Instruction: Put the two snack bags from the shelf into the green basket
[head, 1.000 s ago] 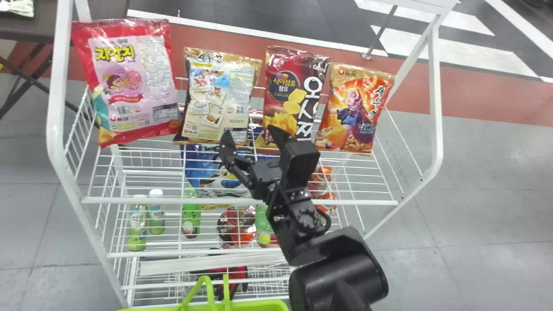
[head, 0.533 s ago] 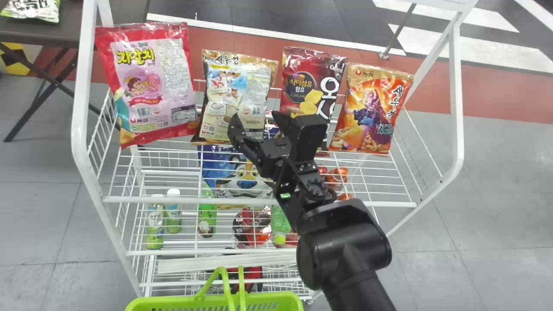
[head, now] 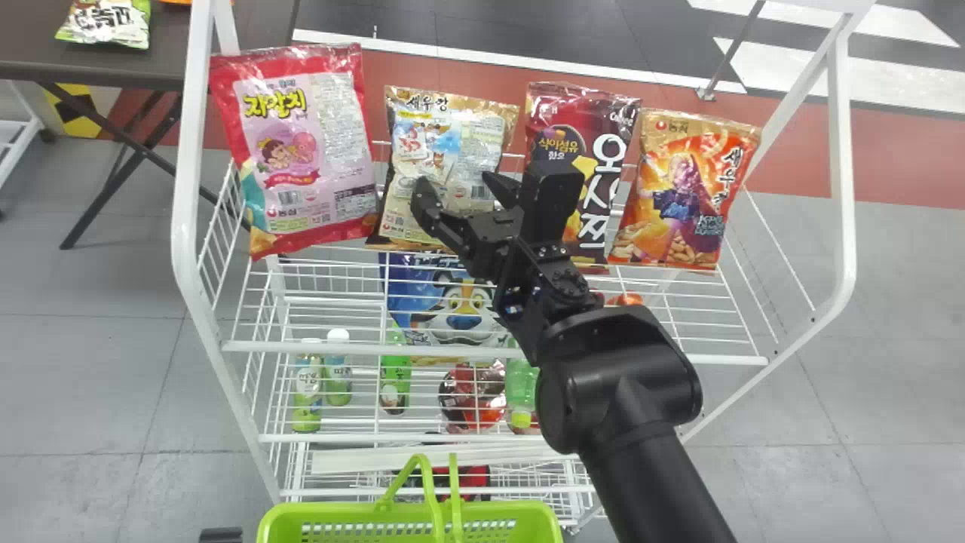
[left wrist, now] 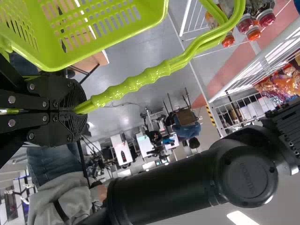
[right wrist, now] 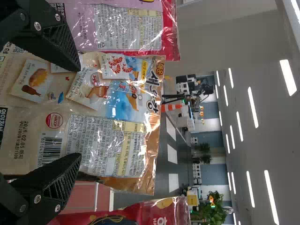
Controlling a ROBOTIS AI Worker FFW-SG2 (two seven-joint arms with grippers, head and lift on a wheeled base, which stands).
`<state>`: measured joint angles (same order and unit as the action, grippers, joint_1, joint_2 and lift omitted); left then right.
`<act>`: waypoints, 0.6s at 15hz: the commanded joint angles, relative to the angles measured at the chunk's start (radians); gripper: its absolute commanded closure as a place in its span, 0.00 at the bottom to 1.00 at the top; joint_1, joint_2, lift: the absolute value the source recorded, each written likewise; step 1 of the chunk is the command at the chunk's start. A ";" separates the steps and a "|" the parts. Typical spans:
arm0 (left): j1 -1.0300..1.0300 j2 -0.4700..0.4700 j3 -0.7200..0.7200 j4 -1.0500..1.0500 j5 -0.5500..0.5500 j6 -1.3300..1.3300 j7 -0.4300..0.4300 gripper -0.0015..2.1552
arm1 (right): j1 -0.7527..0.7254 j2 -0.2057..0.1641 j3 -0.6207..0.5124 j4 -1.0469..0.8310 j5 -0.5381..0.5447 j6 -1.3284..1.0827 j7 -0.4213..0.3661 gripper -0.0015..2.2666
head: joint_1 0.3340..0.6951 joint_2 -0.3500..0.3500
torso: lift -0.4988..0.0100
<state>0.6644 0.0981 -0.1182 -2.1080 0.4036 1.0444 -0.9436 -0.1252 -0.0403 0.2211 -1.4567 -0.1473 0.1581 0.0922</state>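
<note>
Four snack bags stand in a row on the shelf's top tier: pink-red point(head: 301, 143), beige point(head: 445, 162), dark red point(head: 595, 136) and orange point(head: 678, 196). My right gripper point(head: 456, 183) is in front of the beige bag's lower part, open. In the right wrist view the same gripper point(right wrist: 79, 114) has one finger on each side of the beige bag's point(right wrist: 112, 117) middle, holding nothing. The green basket point(head: 332, 516) is below the shelf's front. My left gripper point(left wrist: 79, 110) is shut on the handle of the green basket point(left wrist: 108, 40).
The white wire shelf point(head: 482, 351) has upright side frames at both ends. Lower tiers hold a blue bag point(head: 411, 290), bottles point(head: 307, 385) and red packs. A dark table point(head: 45, 64) with small bags stands behind at the left.
Shelf and basket have shifted right in the head view, and more of the basket shows. Relative to the bags, my right gripper has moved left and up, over the beige bag, staying open.
</note>
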 commanded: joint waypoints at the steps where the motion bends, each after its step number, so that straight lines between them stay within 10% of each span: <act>1: 0.000 0.000 0.003 0.002 0.003 -0.002 -0.003 0.98 | -0.024 0.000 0.001 0.019 0.000 0.087 0.043 0.31 | 1.00 0.24 | 0.97; 4: 0.000 0.000 0.003 0.003 0.004 -0.002 -0.004 0.98 | -0.004 -0.001 -0.003 -0.001 0.006 0.096 0.060 0.93 | 1.00 0.26 | 0.97; 9: 0.001 0.000 0.002 0.000 0.007 -0.002 -0.007 0.98 | 0.082 -0.013 -0.005 -0.133 0.051 0.087 0.046 0.99 | 1.00 0.25 | 0.97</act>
<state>0.6647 0.0982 -0.1161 -2.1065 0.4107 1.0424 -0.9507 -0.0631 -0.0502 0.2162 -1.5555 -0.1069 0.2450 0.1410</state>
